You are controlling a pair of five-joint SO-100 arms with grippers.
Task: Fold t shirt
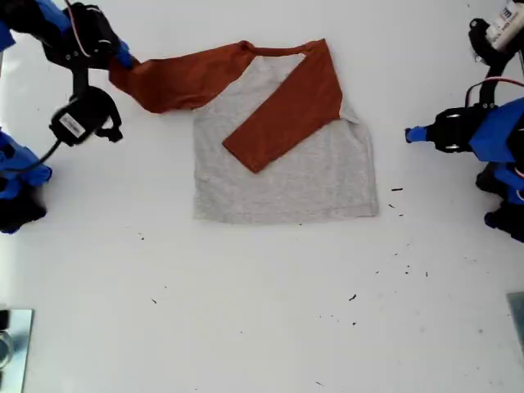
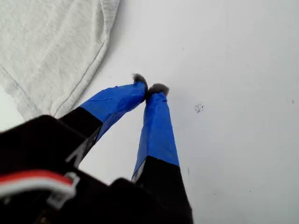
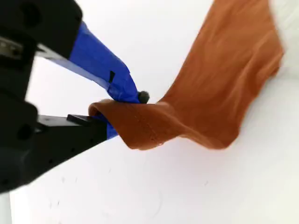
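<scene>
Now second pincer [image 3: 119, 109] pinching t shirt [image 1: 282, 164] sleeve, first pincer [image 2: 149, 88] closed, empty.

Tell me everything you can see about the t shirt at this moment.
The t shirt is small, soft knit, with a light grey body and rust-orange sleeves and neckline. It lies flat on the white table. One sleeve is folded diagonally across the body. The other stretches toward the exterior view's left, its cuff pinched and lifted by my second gripper.

Our first gripper [image 2: 150, 87] hangs over the bare white table [image 2: 243, 70], its blue fingertips [image 2: 159, 93] pressed together on nothing. The t shirt [image 2: 51, 46] lies just beside it, its grey hem clear of the tips.
</scene>
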